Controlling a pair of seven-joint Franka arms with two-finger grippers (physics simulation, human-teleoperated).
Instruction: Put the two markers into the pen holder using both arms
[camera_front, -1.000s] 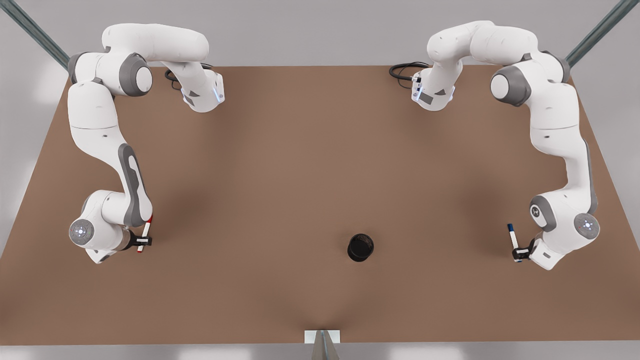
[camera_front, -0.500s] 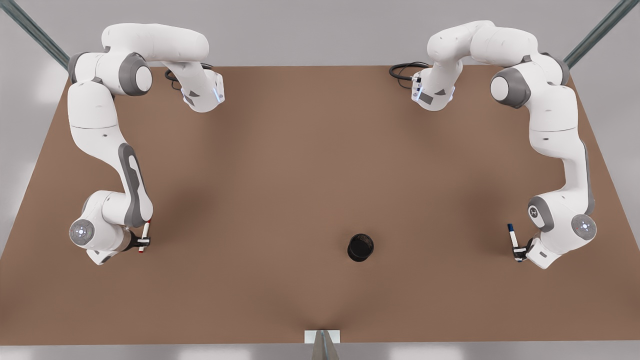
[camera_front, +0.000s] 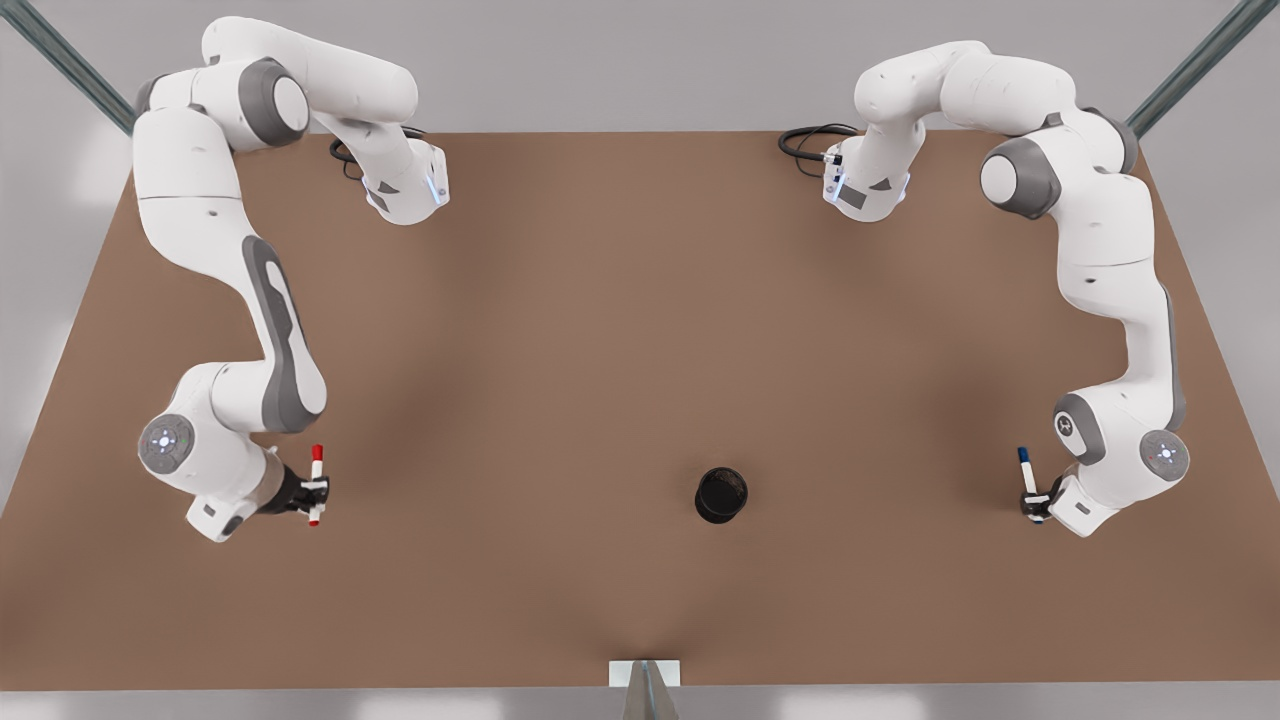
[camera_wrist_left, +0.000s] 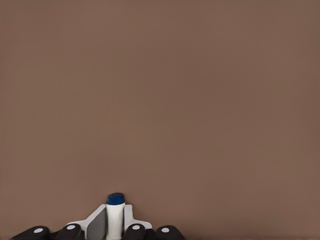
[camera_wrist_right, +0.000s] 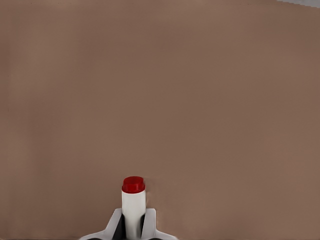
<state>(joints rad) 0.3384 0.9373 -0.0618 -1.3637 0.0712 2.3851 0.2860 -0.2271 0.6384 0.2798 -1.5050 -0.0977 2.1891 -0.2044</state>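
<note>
At opposite table (camera_front: 640, 330) ends, left pincer (camera_front: 1032, 503) clamping blue marker (camera_front: 1027, 472), right pincer (camera_front: 314, 490) clamping red marker (camera_front: 316, 478), pen holder (camera_front: 721, 494) between.

Light is even and soft, coming from overhead with no hard beam. The brown counter (camera_front: 620, 330) is matte and takes no glare; it shows only broad, faint, blurred darkenings beneath each arm and a small soft shadow hugging the pen holder (camera_front: 721, 494). The white arm shells are bright but not blown out, with gentle grey shading on their undersides. Pale blurred patches of light sit on the grey floor along the front view's edges. The counter's straight edges show no bending. In both wrist views the counter is a flat, evenly lit brown with slight darkening toward the corners.
</note>
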